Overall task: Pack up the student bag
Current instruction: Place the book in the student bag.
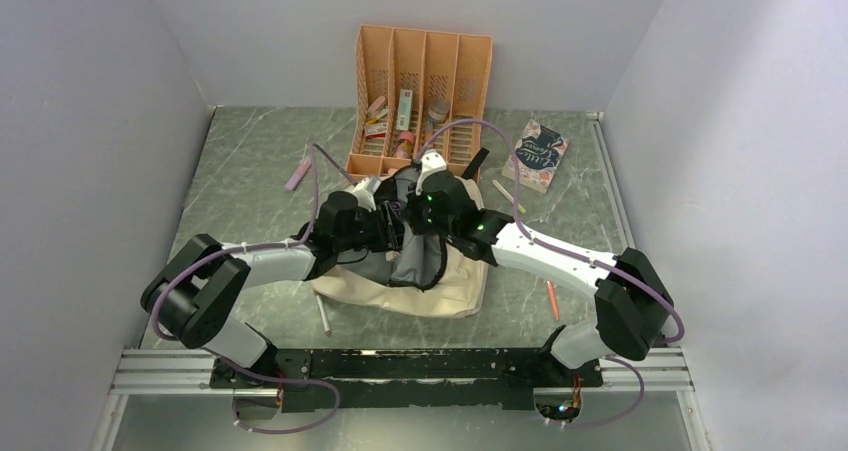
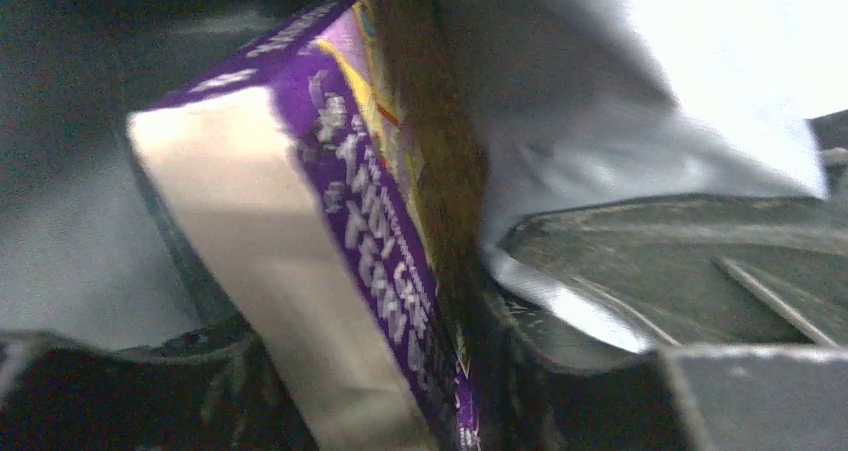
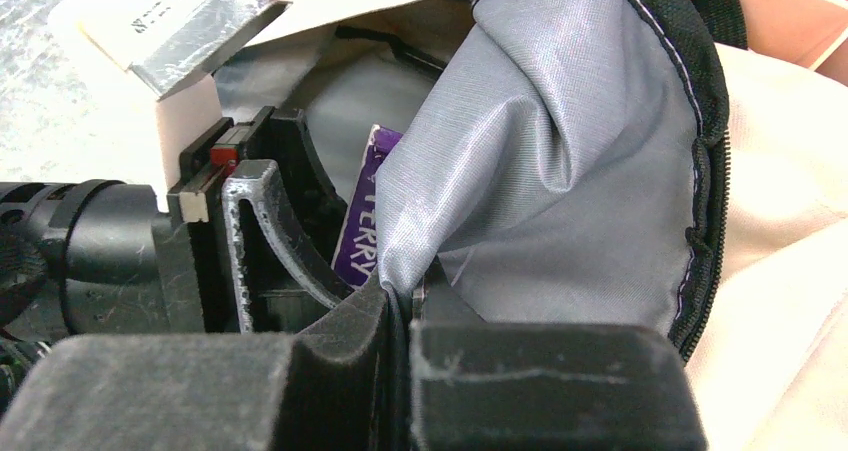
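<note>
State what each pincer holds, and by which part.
Left pincer: a purple book, now being let go. Right pincer: the student bag, pinched by its grey lining at the opening.

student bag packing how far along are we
Done: the bag is open, the right gripper pinching its grey lining. In hand: the left gripper is letting go of a purple book inside the opening. To do: the notebook and loose pens lie outside on the table.
</note>
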Motion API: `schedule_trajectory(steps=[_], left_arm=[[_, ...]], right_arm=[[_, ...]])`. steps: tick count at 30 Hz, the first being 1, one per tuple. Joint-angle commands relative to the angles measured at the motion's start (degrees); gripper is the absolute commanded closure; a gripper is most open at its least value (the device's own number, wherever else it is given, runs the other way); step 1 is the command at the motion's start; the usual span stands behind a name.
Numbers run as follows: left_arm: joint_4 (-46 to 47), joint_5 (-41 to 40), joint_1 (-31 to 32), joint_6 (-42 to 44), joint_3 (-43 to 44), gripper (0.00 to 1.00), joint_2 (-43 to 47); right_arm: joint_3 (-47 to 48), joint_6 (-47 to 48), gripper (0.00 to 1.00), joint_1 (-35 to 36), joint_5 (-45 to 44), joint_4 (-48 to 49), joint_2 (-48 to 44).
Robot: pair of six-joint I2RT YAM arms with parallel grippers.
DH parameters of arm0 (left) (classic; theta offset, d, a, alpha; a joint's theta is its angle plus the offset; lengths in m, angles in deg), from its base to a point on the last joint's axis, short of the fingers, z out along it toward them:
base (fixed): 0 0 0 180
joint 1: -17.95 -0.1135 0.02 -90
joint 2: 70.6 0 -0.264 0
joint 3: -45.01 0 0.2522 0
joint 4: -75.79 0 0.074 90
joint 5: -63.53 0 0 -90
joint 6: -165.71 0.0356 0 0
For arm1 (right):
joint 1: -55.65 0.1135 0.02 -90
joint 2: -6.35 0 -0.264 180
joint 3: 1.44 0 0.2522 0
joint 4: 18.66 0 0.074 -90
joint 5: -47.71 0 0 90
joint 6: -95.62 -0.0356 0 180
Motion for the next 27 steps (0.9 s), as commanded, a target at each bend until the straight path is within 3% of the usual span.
schedule_trajectory(steps=[1, 4, 5, 6, 7, 16, 27], left_arm=[[2.1, -0.6, 0.0, 2.8, 4.0, 0.43, -1.4], [1.0, -0.8, 0.1, 3.4, 4.1, 0.32, -1.7], [0.6, -0.9, 0.1, 3.6, 4.1, 0.24, -1.5], [-0.1, -1.1, 0.0, 3.9, 4.3, 0.09, -1.3], [-1.3, -1.4, 0.1, 4.5, 4.6, 0.04, -1.1], [-25.9, -10.8, 0.1, 13.0, 12.6, 0.03, 1.7], [-41.9, -20.0, 0.1, 17.4, 15.0, 0.03, 7.2]], right_arm=[[-0.2, -1.2, 1.0, -0.3, 1.0, 6.0, -2.3], [-0.4, -1.0, 1.0, -0.6, 0.8, 6.0, -2.5], [-0.5, -0.9, 1.0, -0.7, 0.7, 5.9, -2.5], [-0.5, -1.0, 1.0, -0.9, 0.7, 5.9, -2.5], [-0.5, -0.9, 1.0, -1.1, 0.8, 5.9, -2.6], [-1.9, -1.2, 1.0, -2.6, 1.0, 6.4, -3.1], [-1.8, -0.6, 1.0, -3.0, 1.5, 5.9, -2.4]])
